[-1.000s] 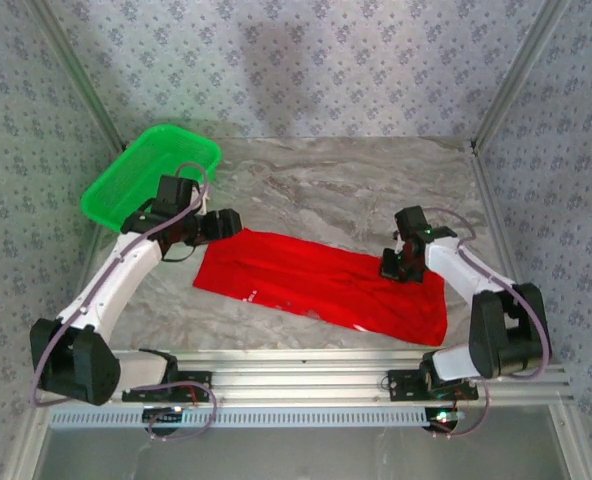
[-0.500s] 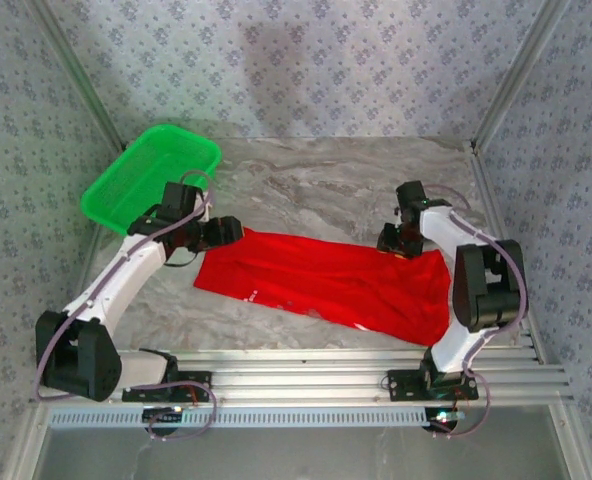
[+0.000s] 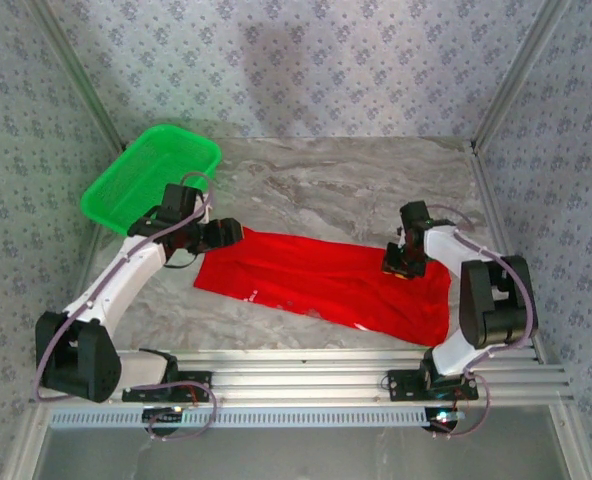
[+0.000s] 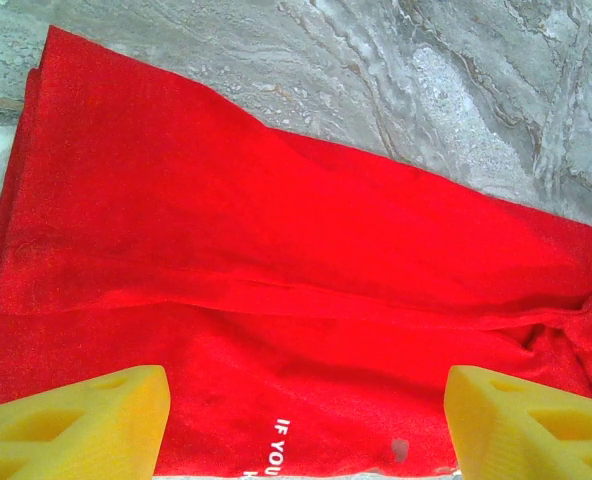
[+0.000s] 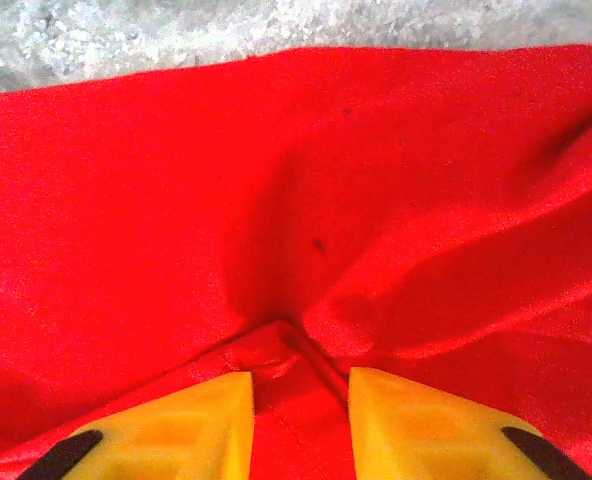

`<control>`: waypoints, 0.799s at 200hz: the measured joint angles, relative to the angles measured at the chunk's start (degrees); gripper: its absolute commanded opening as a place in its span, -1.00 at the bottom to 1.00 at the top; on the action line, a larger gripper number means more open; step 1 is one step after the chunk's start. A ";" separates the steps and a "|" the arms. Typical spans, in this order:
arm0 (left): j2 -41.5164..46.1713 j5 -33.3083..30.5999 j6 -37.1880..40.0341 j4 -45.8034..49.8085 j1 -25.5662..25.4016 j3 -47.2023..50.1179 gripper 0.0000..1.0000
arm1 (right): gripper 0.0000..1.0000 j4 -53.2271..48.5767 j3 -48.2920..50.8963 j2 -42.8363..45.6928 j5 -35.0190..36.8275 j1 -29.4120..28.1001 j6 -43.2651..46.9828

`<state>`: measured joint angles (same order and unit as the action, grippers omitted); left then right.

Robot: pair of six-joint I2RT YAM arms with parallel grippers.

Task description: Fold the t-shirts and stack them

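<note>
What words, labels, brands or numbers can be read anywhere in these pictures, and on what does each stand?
"IF" above "YOU": white print on the red t-shirt, at the bottom of the left wrist view. The frame edge cuts the lettering off, so any further words cannot be read.
White marks on the t-shirt's near edge in the top view: too small to read.
No other lettering is legible.

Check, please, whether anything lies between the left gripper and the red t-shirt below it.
Nothing visible does. The left gripper is open at the t-shirt's left end, with bare red cloth showing between its fingers. The green basket sits farther back on the left, out of that path.
</note>
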<state>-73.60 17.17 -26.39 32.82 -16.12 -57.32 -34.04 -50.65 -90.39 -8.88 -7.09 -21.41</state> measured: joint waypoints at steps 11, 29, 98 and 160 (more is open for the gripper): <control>0.44 0.00 0.02 0.00 0.00 0.00 0.46 | -0.45 0.85 0.15 -0.28 -0.07 -0.07 0.02; 1.40 0.00 0.17 0.15 0.00 -0.07 0.46 | -0.58 1.77 0.15 -0.28 -0.17 -0.31 -0.02; 2.69 -0.02 0.42 0.44 0.00 -0.94 0.47 | -1.00 2.49 0.72 3.39 -0.74 -0.70 0.24; 2.69 -0.04 0.85 0.42 0.00 -0.94 0.46 | -1.00 2.47 1.33 7.26 -2.16 -1.25 -0.15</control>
<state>-70.91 17.12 -25.54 33.23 -16.12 -58.26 -31.57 -49.32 -83.13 -11.05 -8.34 -21.56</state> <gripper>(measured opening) 0.732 0.064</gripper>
